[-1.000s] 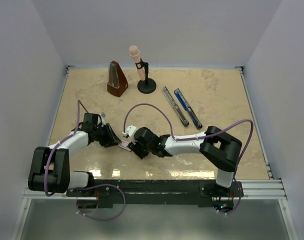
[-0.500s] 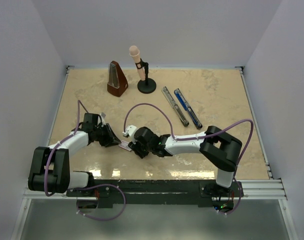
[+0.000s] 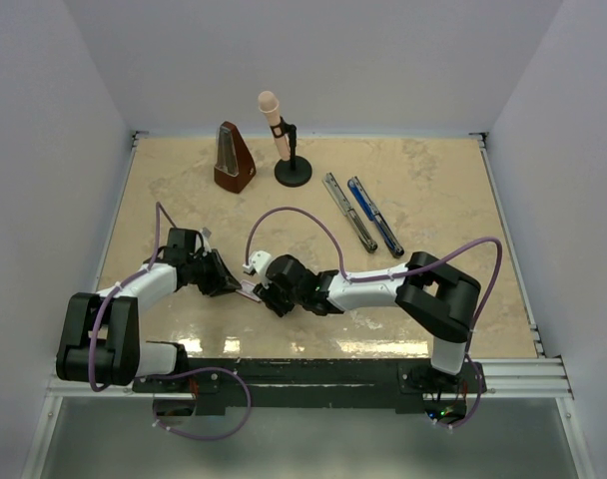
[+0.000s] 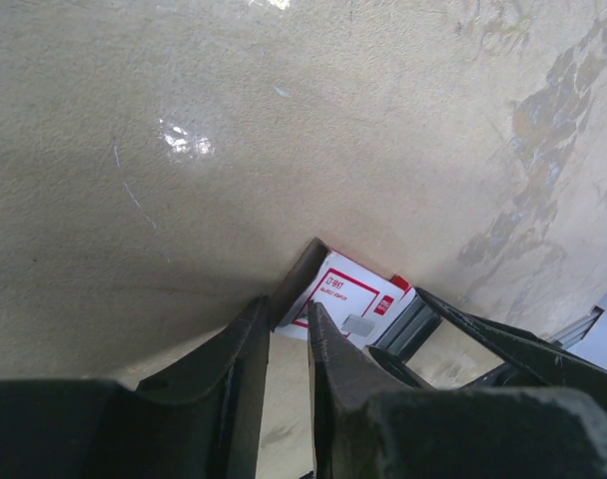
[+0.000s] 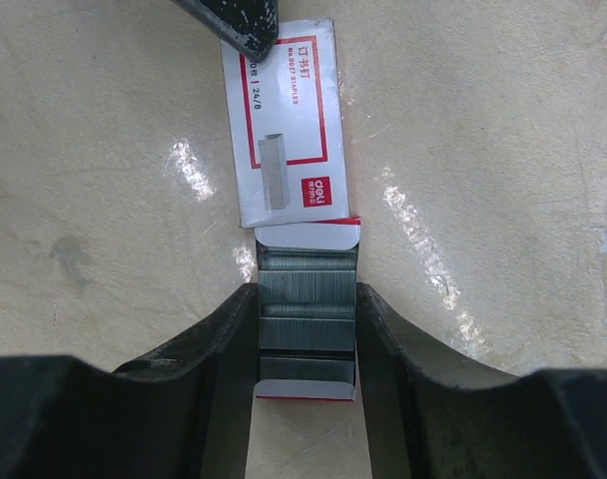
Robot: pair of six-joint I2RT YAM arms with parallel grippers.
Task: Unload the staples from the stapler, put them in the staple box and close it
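Two separate long bars lie at the back right, far from both grippers. No loose strip of staples shows in any view. A small white box with a red label (image 5: pixel 284 130) lies flat between the grippers, near the front (image 3: pixel 249 291). Its inner tray (image 5: pixel 305 319), filled with grey ribbed metal rows, is slid partly out. My right gripper (image 5: pixel 305 309) is shut on the tray's two sides. My left gripper (image 4: pixel 289 304) is closed on the box's far corner (image 4: pixel 353 299); one of its fingertips (image 5: pixel 239 25) shows in the right wrist view.
A brown pyramid-shaped metronome (image 3: pixel 233 160) and a microphone on a black stand (image 3: pixel 281 135) stand at the back, left of the two long bars. White walls enclose the table on three sides. A purple cable (image 3: pixel 303 215) arcs over the right arm.
The right gripper has edged slightly left and back, toward the left gripper, with the box between them. The two long bars have not moved.
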